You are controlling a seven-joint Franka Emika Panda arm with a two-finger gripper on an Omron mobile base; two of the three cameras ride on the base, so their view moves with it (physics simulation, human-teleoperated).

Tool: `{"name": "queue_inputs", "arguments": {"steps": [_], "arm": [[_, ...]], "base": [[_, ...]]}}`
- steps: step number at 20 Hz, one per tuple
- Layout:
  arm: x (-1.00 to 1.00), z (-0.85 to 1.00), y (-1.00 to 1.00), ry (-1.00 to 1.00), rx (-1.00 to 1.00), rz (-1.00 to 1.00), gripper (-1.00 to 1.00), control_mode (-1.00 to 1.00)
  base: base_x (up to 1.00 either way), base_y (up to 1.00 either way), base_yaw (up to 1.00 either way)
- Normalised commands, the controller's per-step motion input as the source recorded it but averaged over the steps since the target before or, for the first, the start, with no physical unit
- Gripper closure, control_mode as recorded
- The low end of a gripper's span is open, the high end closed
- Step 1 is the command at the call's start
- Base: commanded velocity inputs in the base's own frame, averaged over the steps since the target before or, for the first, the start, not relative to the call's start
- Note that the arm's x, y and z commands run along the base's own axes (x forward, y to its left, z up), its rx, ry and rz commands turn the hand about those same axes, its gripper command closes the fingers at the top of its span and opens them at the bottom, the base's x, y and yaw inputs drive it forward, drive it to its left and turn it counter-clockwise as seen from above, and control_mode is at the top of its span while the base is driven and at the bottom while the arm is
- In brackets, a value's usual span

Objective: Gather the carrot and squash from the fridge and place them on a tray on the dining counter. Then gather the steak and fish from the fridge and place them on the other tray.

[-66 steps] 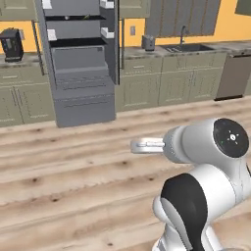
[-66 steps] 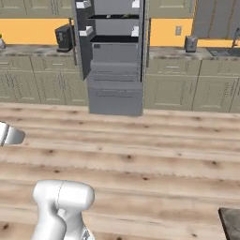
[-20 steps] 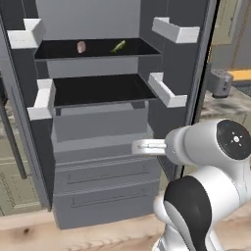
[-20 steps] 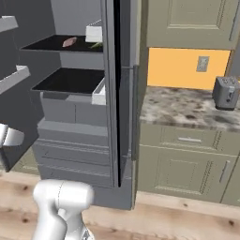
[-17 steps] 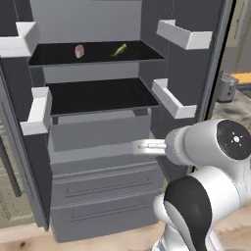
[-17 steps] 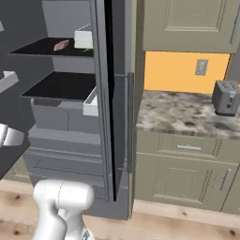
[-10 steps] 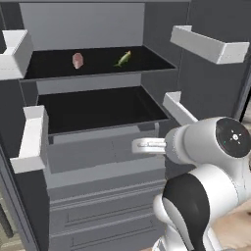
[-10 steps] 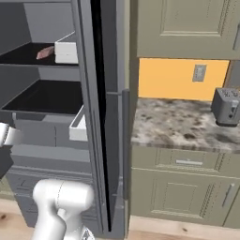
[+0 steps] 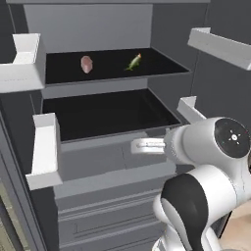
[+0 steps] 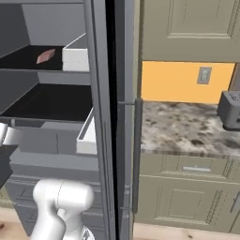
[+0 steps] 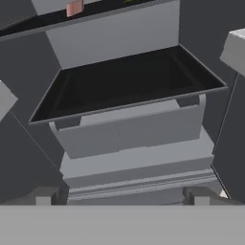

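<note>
The fridge stands open in front of me. On its upper shelf [image 9: 162,63] lie a pink piece of meat [image 9: 86,63] and a small green vegetable [image 9: 134,62] with an orange tip. I cannot tell steak from fish, or carrot from squash. The pink piece also shows in the right base view [image 10: 45,56] and at the top of the hand view [image 11: 74,7]. My gripper [image 9: 139,145] is open and empty, fingers [image 11: 45,196] wide apart. It is higher than the bare lower shelf [image 11: 129,81], just in front of the fridge. Trays and dining counter are out of view.
White door bins jut out at left [image 9: 44,147] and right [image 9: 220,46]. Grey drawers [image 9: 108,206] sit under the lower shelf. The open fridge door edge [image 10: 110,140] stands right of the arm. Beyond it is a granite counter [image 10: 187,126] with a toaster [image 10: 230,110].
The base has driven up to the fridge, so the whole picture has grown and shifted. The arm keeps its pose on the base and the gripper stays open.
</note>
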Motion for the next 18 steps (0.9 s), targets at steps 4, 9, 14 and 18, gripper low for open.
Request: {"name": "queue_inputs", "arguments": {"steps": [4,9,14,18], "arm": [[0.00,0.00,0.00,0.00,0.00,0.00,-1.00,1.00],[0.00,0.00,0.00,0.00,0.00,0.00,-1.00,1.00],[0.00,0.09,0.01,-0.02,0.00,0.00,-1.00,-1.00],[-0.01,0.73,-0.13,-0.10,0.00,0.03,-1.00,-1.00]], "base": [[0.52,0.00,0.07],[0.42,0.07,0.04],[0.02,0.05,0.00],[0.00,0.00,0.00]]}}
